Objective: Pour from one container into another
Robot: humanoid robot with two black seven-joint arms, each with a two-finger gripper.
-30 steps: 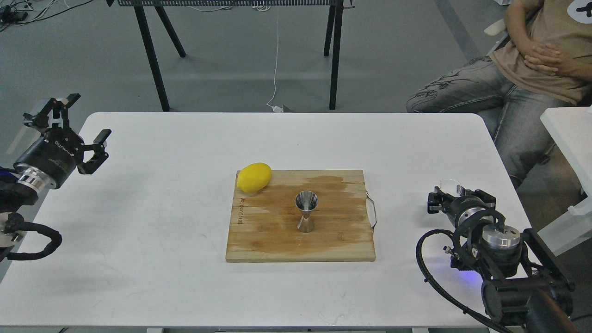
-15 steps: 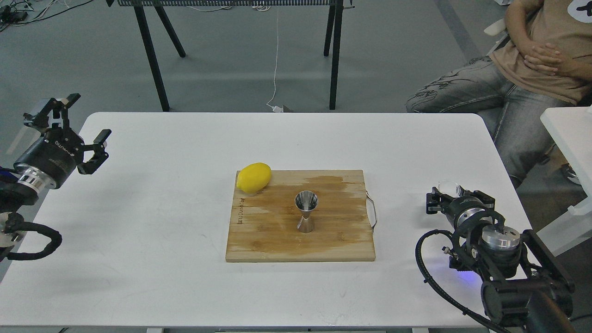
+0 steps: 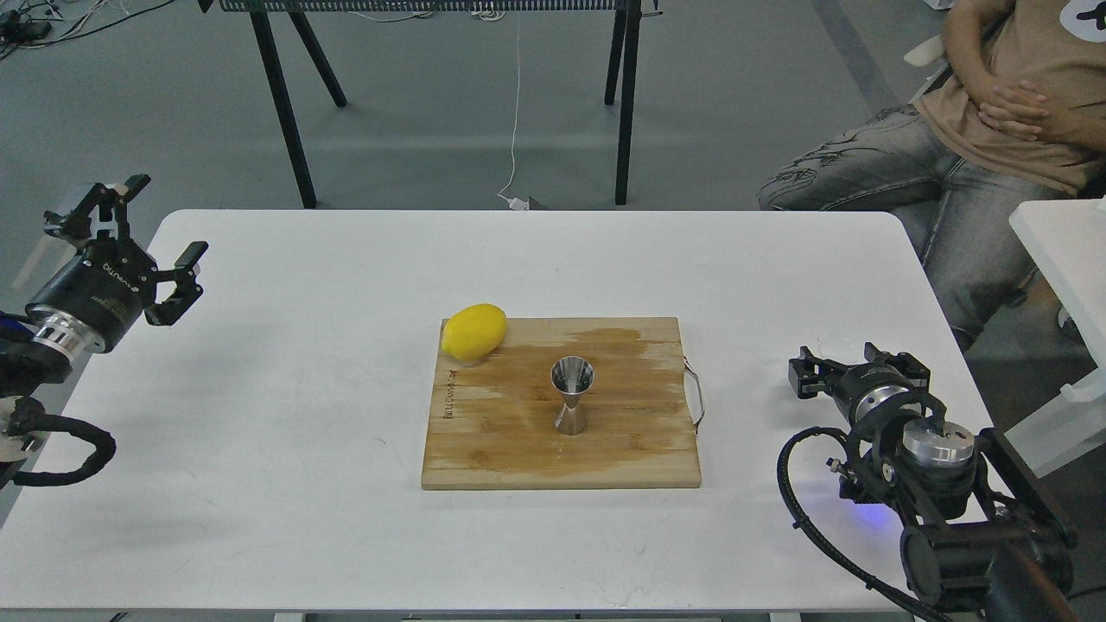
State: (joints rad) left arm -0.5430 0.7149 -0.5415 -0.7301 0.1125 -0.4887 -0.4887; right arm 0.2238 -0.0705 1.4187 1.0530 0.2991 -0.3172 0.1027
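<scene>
The steel jigger (image 3: 572,395) stands upright on the wooden cutting board (image 3: 510,449) at the table's middle. The clear glass cup (image 3: 836,345) shows only as a faint rim, low over the table near the right edge, between the fingers of my right gripper (image 3: 834,364). The jaws of that gripper stand spread wider than the cup, so it is open. My left gripper (image 3: 162,219) hovers over the table's far left corner, open and with nothing in it, far from both containers.
A yellow lemon (image 3: 474,331) lies on the board's back left corner. The board has a damp patch and a wire handle (image 3: 696,396) on its right side. A seated person (image 3: 994,130) is beyond the table's back right corner.
My right gripper has shifted a little left with the cup, and its fingers have spread apart. The cup's rim shows much less than before. The left arm has not moved.
</scene>
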